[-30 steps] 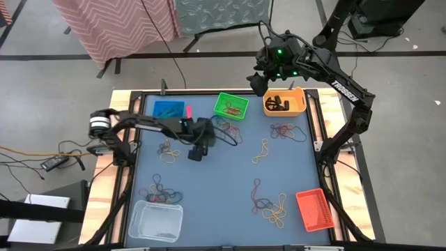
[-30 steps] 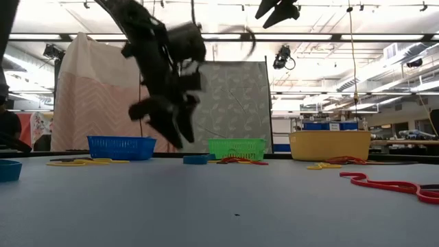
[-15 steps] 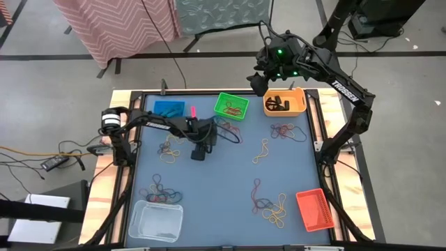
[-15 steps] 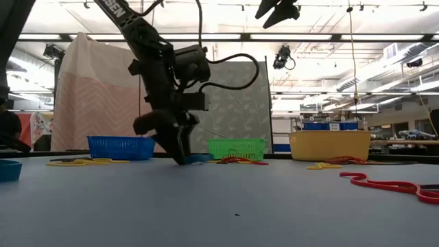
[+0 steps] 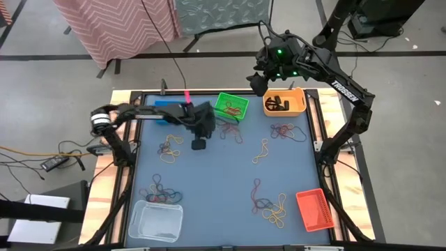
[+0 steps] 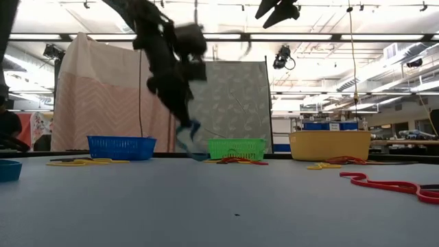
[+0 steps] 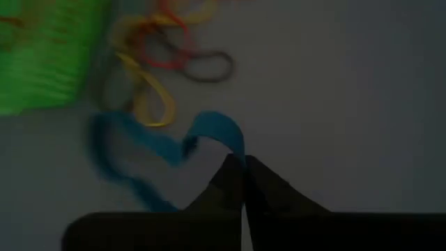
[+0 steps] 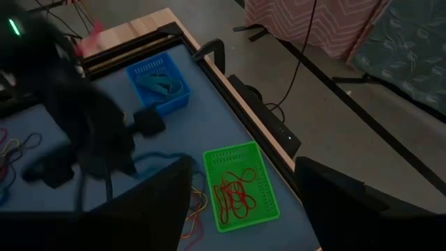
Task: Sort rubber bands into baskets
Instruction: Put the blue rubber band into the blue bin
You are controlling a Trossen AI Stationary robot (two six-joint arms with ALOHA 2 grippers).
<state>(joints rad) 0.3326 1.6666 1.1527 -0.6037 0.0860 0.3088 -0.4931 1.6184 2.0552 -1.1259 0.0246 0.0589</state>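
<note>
Left wrist view first: my left gripper (image 7: 243,164) has its jaws pinched together on a thin blue rubber band (image 7: 146,164), which trails off the tips in a loose loop, so I read this as a clean pick. The low view shows that band (image 6: 188,137) dangling off the dark blue table (image 6: 219,199), clear of the surface, which is what I want before carrying it anywhere.

In the high view the left gripper (image 5: 198,144) sits just in front of the green plastic mesh basket (image 5: 231,106), with the blue plastic mesh basket (image 5: 166,107) near, partly under my own arm. Blue band, blue basket: that's my judgement of where it goes.

My right gripper (image 8: 240,178) waits high over the far edge by the yellow-orange plastic tub (image 5: 284,102), jaws spread wide and holding nothing. Loose tangles of mixed coloured bands (image 5: 272,208) lie on the table, and the red-orange basket (image 5: 313,210) and clear white basket (image 5: 156,220) sit at the near corners.
</note>
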